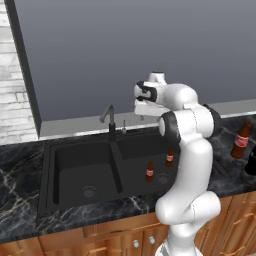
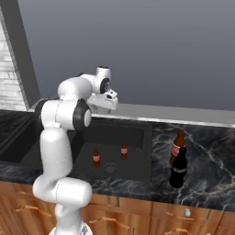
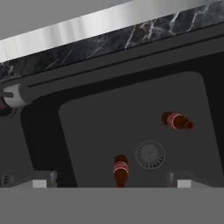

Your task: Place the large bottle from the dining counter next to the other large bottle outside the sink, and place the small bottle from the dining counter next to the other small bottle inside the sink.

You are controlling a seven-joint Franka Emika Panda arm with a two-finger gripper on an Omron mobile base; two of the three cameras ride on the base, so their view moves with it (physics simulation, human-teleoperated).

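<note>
Claw (image 3: 109, 180) open above two slim brown red-labelled bottles (image 3: 120, 169).

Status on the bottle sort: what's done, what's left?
Looks done. The large bottle stands beside the other large bottle on the counter right of the sink. Two small bottles stand in the right basin. The gripper is open and empty above it. Nothing obvious left.

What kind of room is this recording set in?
A simulated kitchen, most likely: a black double-basin sink with a dark curved tap, set in a black marble counter over wooden cabinets.
</note>
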